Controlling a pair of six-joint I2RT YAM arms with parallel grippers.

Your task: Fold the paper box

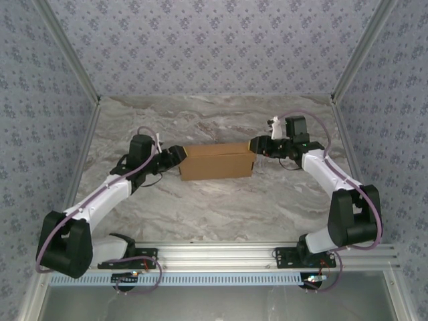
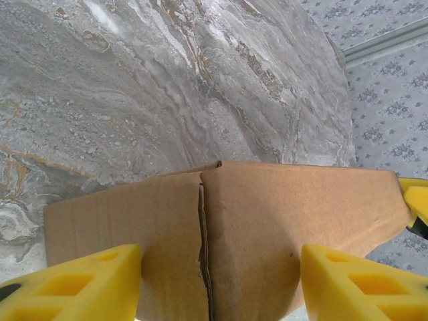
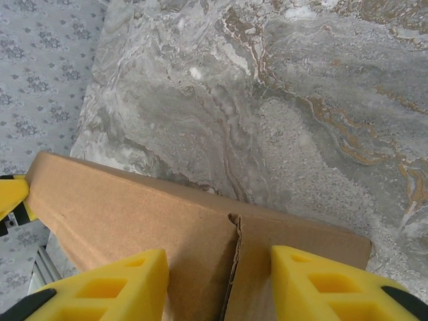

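The plain tan-brown cardboard paper box [image 1: 217, 162] stands folded up into a low rectangular shape near the middle of the grey marbled desk [image 1: 221, 214], with its long side running left to right. My left pincer [image 1: 176, 155] sits at its left end and my right pincer [image 1: 257, 144] at its right end, so they face each other along the box. At my left wrist the yellow fingers [image 2: 73, 284] stand spread. The cardboard stretches across the gap and past both of them, and a raw seam [image 2: 202, 227] between two panels runs down the middle. My right wrist looks alike: the yellow fingers [image 3: 107, 287] are apart, with cardboard and a seam between them. Whether any pad touches the cardboard, I cannot tell.
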